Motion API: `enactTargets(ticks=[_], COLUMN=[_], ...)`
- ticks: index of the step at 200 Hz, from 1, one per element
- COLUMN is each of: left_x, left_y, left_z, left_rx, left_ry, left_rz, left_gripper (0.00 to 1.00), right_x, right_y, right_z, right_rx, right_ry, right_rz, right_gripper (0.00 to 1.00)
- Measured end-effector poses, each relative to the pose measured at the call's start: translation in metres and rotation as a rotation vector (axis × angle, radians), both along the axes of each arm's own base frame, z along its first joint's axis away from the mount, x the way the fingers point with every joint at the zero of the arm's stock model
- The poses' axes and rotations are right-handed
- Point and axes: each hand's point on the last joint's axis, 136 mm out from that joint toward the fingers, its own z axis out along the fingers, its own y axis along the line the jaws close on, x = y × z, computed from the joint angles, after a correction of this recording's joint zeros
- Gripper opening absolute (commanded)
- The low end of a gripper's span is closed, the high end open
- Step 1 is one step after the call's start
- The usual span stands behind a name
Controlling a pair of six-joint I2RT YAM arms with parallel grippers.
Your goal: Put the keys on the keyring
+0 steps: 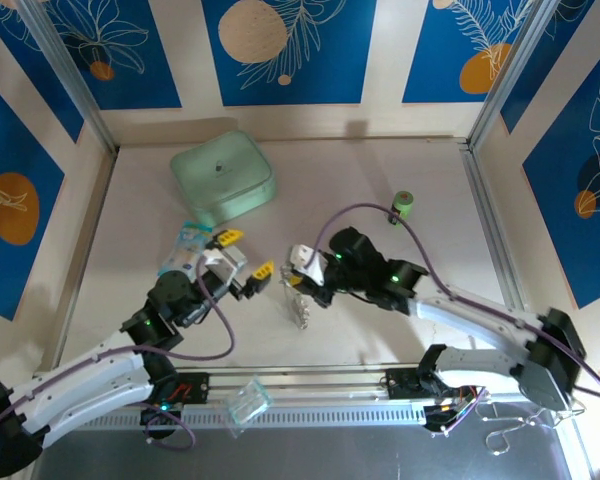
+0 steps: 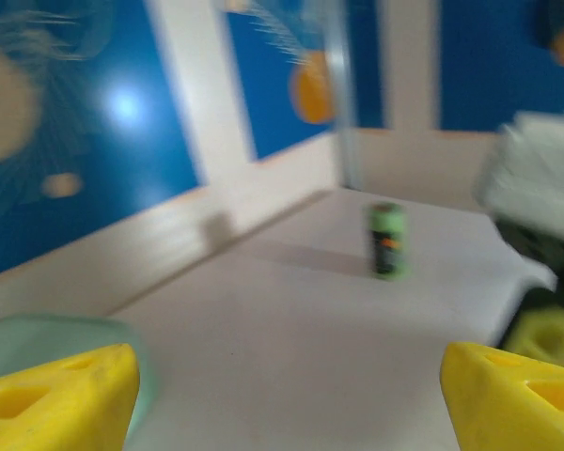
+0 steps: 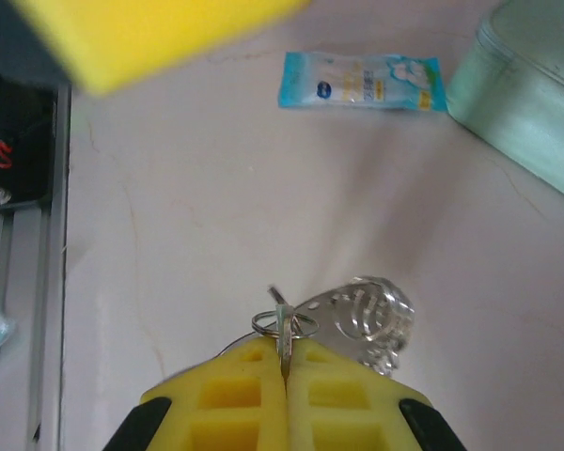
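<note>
left end effector (image 1: 246, 254): jaws wide apart, nothing between them; sits left of centre, just right of the blue packet (image 1: 193, 237)
left fingertips (image 2: 56, 399): yellow, at the two bottom corners of the left wrist view, bare tabletop (image 2: 291, 329) between
right end effector (image 3: 284, 362): jaws fully closed, pinching a thin silver key (image 3: 283, 331) edge-on at the seam
silver key: a small wire ring loops round it just past the fingertips
keyring (image 3: 368, 315): sparkly beaded loop, bunched just right of the key and touching it; mid-tabletop in the top view, right under the right end effector, between the two arms
green-headed key: cannot make it out
mint box (image 1: 223, 178): at the back, just left of centre, well apart from the keyring
green can (image 1: 404, 206): upright, far right, beyond the right arm
clear plastic piece (image 1: 248, 403): on the near rail
</note>
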Motion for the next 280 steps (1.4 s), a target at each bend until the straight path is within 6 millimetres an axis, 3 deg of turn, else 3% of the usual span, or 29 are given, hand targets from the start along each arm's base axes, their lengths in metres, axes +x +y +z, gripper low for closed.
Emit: enactTargets(ticks=[17,45,63,83,115,152,204,261,280], left_x=[0.013,0.026,0.030,0.032,0.037,0.049,0.062,0.071,0.072], left_y=[0.031,0.070,0.084,0.094,0.098,0.094,0.083,0.076,0.076], left_z=[0.008,0.004,-0.001,-0.006,-0.018,-0.030,-0.052,-0.057,-0.054], left_rx=[-0.056,-0.075,-0.066,-0.055,-0.028,0.007,0.039,0.034,0.022], left_ry=[0.008,0.042,0.059,0.073,0.104,0.148,0.218,0.254,0.250], left_rz=[0.176,0.393,0.477,0.534,0.574,0.594,0.572,0.554,0.558], left_gripper=[0.83,0.83,0.83,0.83,0.84,0.84,0.84,0.83,0.82], right_x=[0.015,0.042,0.055,0.066,0.081,0.077,0.063,0.038,0.031], right_y=[0.033,0.075,0.089,0.090,0.061,0.008,-0.049,-0.086,-0.095], right_z=[0.004,0.014,0.014,0.001,-0.044,-0.098,-0.111,-0.133,-0.142], right_rx=[0.022,0.084,0.110,0.101,0.013,-0.196,-0.428,-0.635,-0.714], right_ry=[-0.011,-0.037,-0.039,-0.017,0.016,0.028,-0.044,-0.043,-0.057], right_rz=[0.024,0.026,0.003,-0.044,-0.170,-0.257,-0.233,-0.171,-0.146], right_gripper=[0.00,0.00,0.00,0.00,0.00,0.00,0.00,0.00,0.11])
